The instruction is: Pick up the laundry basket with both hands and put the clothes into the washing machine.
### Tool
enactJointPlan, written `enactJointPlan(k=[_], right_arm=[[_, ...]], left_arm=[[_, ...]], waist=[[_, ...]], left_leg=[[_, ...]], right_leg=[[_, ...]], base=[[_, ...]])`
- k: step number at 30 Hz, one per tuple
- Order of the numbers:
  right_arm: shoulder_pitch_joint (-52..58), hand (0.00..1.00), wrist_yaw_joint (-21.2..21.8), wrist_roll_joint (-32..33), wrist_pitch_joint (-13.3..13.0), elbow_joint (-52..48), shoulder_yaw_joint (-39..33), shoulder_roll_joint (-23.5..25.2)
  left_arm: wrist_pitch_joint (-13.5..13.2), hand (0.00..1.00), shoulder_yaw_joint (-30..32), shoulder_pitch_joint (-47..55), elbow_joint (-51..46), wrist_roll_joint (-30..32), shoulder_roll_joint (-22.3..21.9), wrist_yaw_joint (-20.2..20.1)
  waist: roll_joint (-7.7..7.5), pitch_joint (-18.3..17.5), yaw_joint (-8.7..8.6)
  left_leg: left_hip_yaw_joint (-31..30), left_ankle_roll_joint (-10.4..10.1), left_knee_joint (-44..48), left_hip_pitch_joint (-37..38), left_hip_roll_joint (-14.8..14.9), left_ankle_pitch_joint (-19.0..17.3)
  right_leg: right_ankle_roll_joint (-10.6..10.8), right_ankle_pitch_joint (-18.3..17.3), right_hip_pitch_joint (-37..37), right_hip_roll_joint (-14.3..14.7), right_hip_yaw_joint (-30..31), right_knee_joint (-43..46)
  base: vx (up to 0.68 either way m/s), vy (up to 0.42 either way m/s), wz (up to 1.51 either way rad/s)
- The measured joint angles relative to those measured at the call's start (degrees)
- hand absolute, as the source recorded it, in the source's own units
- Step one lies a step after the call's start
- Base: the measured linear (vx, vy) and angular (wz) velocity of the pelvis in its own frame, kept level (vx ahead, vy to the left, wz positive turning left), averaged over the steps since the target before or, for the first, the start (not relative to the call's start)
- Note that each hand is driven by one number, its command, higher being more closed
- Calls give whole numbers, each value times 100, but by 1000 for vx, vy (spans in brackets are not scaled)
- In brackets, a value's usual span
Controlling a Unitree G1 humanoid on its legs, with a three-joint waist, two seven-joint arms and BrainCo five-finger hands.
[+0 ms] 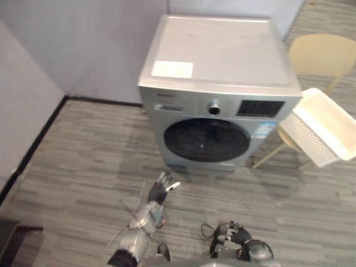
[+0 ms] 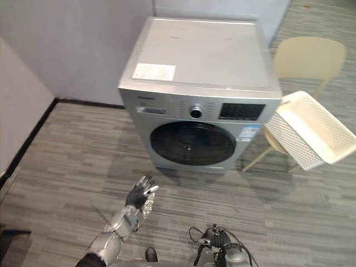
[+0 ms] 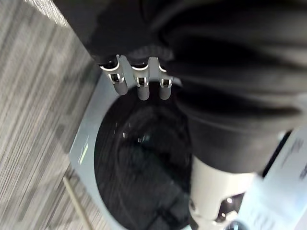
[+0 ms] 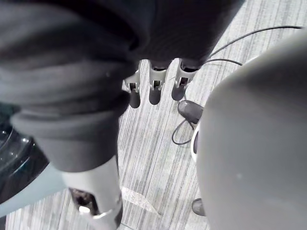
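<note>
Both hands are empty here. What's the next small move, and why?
Probably draw the left hand back from the shut door, as nothing is left in the white laundry basket, which lies tilted on the beige chair beside the washing machine. The left hand hovers open before the machine's door, the right hand hangs low, neither near the basket.

Washing machine (image 1: 217, 61) is standing with its back near the wall (image 1: 94, 44), the chair (image 1: 324, 54) is sitting just right of it and carrying the tilted laundry basket (image 1: 328, 125), and the left hand (image 1: 161, 190) is hanging before its door (image 1: 207, 140).
</note>
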Motion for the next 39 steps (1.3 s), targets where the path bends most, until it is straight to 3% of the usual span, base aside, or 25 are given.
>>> enactJointPlan(k=[2,4,5,7,8,9,10,11,12,13,14,16,19,21,22,25,26,28,29,30,31,32,35,37,39], right_arm=[[-4,0,-121,255,-133,155,-47,-9],[-11,0,-209,415,-185,169,-150,2],[4,0,-244,471,-189,236,-330,20],[38,0,-265,511,-201,247,-573,11],[124,0,-294,520,-210,250,-800,-2],[167,0,-331,539,-203,252,-1016,-7],[175,0,-355,559,-222,245,-1102,14],[117,0,-359,604,-303,225,-1261,29],[24,0,-348,636,-314,256,-1303,48],[-13,0,-348,638,-309,260,-1310,71],[-15,0,-350,676,-315,251,-1319,149],[31,0,-336,692,-308,121,-1377,249],[89,0,-319,743,-279,130,-1383,285],[138,0,-323,749,-250,125,-1406,348],[216,0,-305,748,-184,103,-1405,387],[144,0,-285,727,-173,-27,-1418,325],[85,0,-253,725,-173,-23,-1427,352],[57,0,-235,729,-161,-22,-1423,397],[81,0,-237,736,-160,-22,-1419,420],[101,0,-240,750,-162,-20,-1408,498],[99,0,-256,751,-161,-19,-1411,513],[119,0,-270,754,-163,-18,-1409,515],[113,0,-347,860,-156,174,-1429,453],[91,0,-347,924,-145,207,-1570,449],[28,0,-351,952,-151,175,-1650,585]], left_arm=[[-309,0,341,226,145,275,-49,50],[-422,0,512,343,378,433,-46,118],[-461,0,668,516,552,577,-55,165],[-469,0,731,711,739,779,-54,163],[-465,0,743,803,988,947,-59,168],[-446,0,843,910,1249,1171,-89,213],[-448,0,921,957,1346,1247,-91,261],[-441,0,1107,1056,1545,1422,-94,360],[-429,0,1295,1053,1813,1575,-98,464],[-414,0,1424,1034,1942,1649,-96,529],[-382,0,1634,985,2152,1762,-93,615],[-321,0,1828,890,2333,1935,-147,731],[-297,0,1961,746,2426,2073,-290,774],[-270,0,2099,719,2429,2069,-397,748],[-243,0,2286,713,2465,2073,-431,684],[-232,0,2644,727,2490,2057,-707,646],[-228,0,2800,766,2507,2046,-750,648],[-210,0,3041,768,2512,2030,-786,654],[-186,0,3189,757,2493,2024,-800,656],[-161,0,3263,758,2422,2014,-772,658],[-147,0,3301,751,2388,2009,-748,654],[-133,0,3315,750,2354,1983,-713,661],[-104,0,3210,665,2290,1984,-681,665],[-58,0,3049,616,2292,1987,-690,664],[-46,0,3057,487,2290,1987,-665,678]], waist=[[22,84,114],[22,104,263],[37,111,307],[96,124,296],[87,137,286],[16,160,326],[-51,175,336],[-38,249,332],[-60,261,332],[-62,266,332],[-75,272,327],[-62,293,326],[-83,304,315],[-233,304,306],[-380,266,287],[-162,255,446],[-95,252,441],[-88,273,424],[-90,313,406],[-168,382,457],[-154,391,468],[-259,441,453],[-278,452,431],[-197,438,425],[-358,451,428]], left_leg=[[-133,104,378,-358,-32,-72],[-138,150,510,-462,-87,-96],[-180,307,712,-441,-145,-252],[-300,483,1082,-429,-218,-513],[-457,549,1347,-329,-356,-726],[-610,643,1542,-179,-594,-867],[-687,708,1587,-92,-708,-923],[-853,815,1658,95,-829,-1034],[-1012,840,1685,203,-808,-1093],[-1129,844,1665,263,-801,-1098],[-1356,844,1581,395,-801,-1098],[-1789,828,1414,651,-805,-1090],[-2567,663,1290,853,-833,-1145],[-2890,508,1364,867,-919,-1236],[-3101,342,1427,892,-881,-1370],[-3126,237,1470,967,-343,-1393],[-3122,72,1719,914,-130,-1301],[-2959,-368,2636,487,31,-996],[-2582,-349,3635,-10,221,-491],[-1919,-142,4435,-431,603,-259],[-1554,-63,4726,-600,791,-308],[-1170,42,4970,-817,932,-377],[-114,79,4540,-1203,1020,-438],[854,205,2780,-910,990,-362],[942,243,1972,-687,685,-355]], right_leg=[[131,-126,152,-155,-509,3],[217,-155,287,-198,-743,8],[457,-386,464,-375,-938,236],[642,-877,468,-795,-1142,1265],[665,-1144,419,-1306,-1148,2368],[278,-1208,172,-1920,-821,3672],[-202,-1111,-70,-2168,-476,4333],[-538,-976,-657,-2294,357,5352],[-308,-1405,-1039,-2005,842,5919],[-265,-1581,-1146,-1837,983,6025],[-185,-1795,-1274,-1465,1097,5846],[-37,-1910,-1330,-821,1470,4635],[224,-1662,-1290,-246,2434,2787],[178,-1476,-1256,-307,2683,2517],[122,-1083,-1255,-324,2687,2834],[-161,-1668,-1233,-80,2147,3469],[-322,-1786,-1070,111,1941,3459],[-473,-1919,-784,288,1654,3360],[-585,-1980,-480,440,1420,3183],[-699,-2021,-180,571,1256,3003],[-739,-2042,-24,606,1178,2922],[-764,-2057,142,612,1042,2812],[-769,-2028,500,601,602,2352],[-702,-1987,635,616,273,2214],[-592,-1868,600,520,159,2001]], base=[[-59,112,104],[-8,147,81],[52,209,100],[96,235,96],[168,261,104],[187,242,96],[259,189,78],[281,128,66],[281,97,67],[234,36,82],[190,6,89],[234,-47,107],[365,-223,147],[280,-286,161],[337,-360,148],[343,-372,86],[308,-377,33],[282,-375,44],[213,-340,55],[197,-316,54],[170,-277,46],[129,-228,72],[131,-125,71],[174,16,84],[104,41,73]])
